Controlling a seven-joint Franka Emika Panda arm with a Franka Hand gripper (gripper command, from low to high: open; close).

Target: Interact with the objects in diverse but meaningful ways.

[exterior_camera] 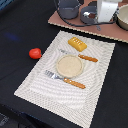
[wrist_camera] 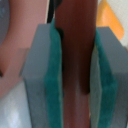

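Note:
In the wrist view a brown sausage point(wrist_camera: 77, 45) stands between my gripper's point(wrist_camera: 77, 85) two green pads point(wrist_camera: 54, 75), which press on both its sides. The exterior view shows the gripper's white body point(exterior_camera: 107, 10) at the back right, above the grey pots; its fingers and the sausage are too small to make out there. A yellow-orange ridged bread block point(exterior_camera: 77, 44) lies at the far end of the striped placemat point(exterior_camera: 45, 87). Alone on the black table, off the mat's left side in the exterior view, sits the red tomato point(exterior_camera: 35, 53).
A round tan plate point(exterior_camera: 69, 65) sits mid-mat, with an orange-handled fork point(exterior_camera: 65, 79) in front of it and a knife point(exterior_camera: 82, 57) behind. Grey pots point(exterior_camera: 69, 7) point(exterior_camera: 90, 15) and a bowl point(exterior_camera: 123, 17) stand on a brown board point(exterior_camera: 62, 21) at the back.

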